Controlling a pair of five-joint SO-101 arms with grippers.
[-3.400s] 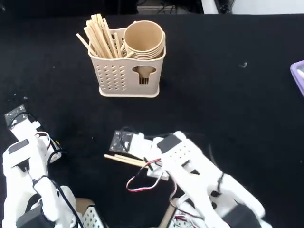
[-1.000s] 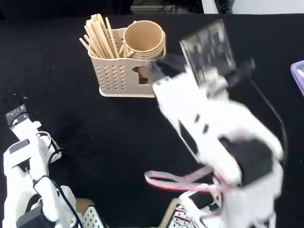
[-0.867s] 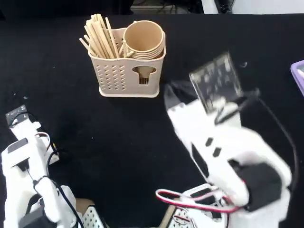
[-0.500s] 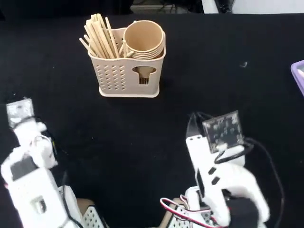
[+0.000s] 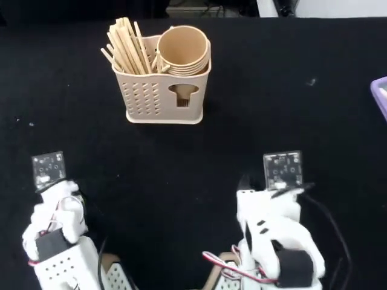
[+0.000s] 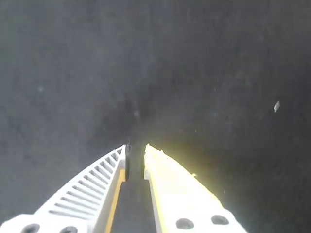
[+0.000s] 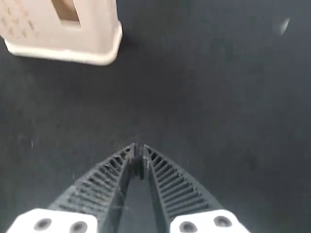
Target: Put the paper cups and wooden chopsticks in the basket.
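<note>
One table (image 5: 290,121) has the basket (image 5: 160,96) at its far side, well apart from the left gripper (image 6: 135,148) and right gripper (image 7: 138,148), both pinched closed on nothing near the front edge. The cups (image 5: 183,48) and chopsticks (image 5: 127,45) stand in the basket, so the task looks done and the next move calls only for parking.
</note>
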